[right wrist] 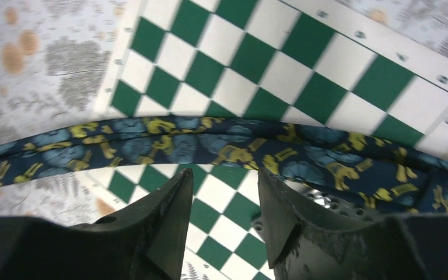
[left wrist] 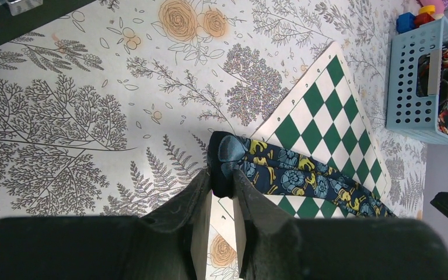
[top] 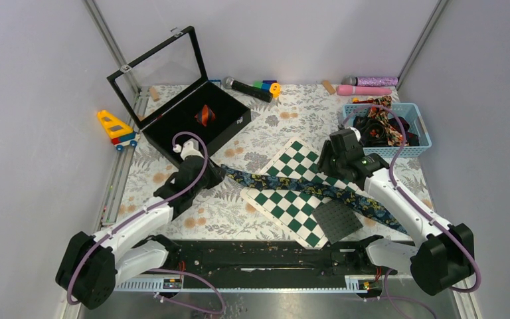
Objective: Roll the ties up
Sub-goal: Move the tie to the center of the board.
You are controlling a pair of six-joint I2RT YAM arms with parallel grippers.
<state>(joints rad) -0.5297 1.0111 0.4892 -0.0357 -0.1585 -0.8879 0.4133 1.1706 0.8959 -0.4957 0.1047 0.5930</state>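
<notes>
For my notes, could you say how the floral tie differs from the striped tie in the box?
The floral tie lies stretched across the chequered board, its end in the left gripper; the striped tie sits bundled in the black box. The floral tie is navy, the striped tie red and black.

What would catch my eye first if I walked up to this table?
A long navy flowered tie stretches across the green-and-white chequered board mid-table, its narrow end pinched in the left claw while the right claw hangs open above it. At the far left an open black box holds a rolled striped tie; a blue basket at the far right holds patterned cloth.
</notes>
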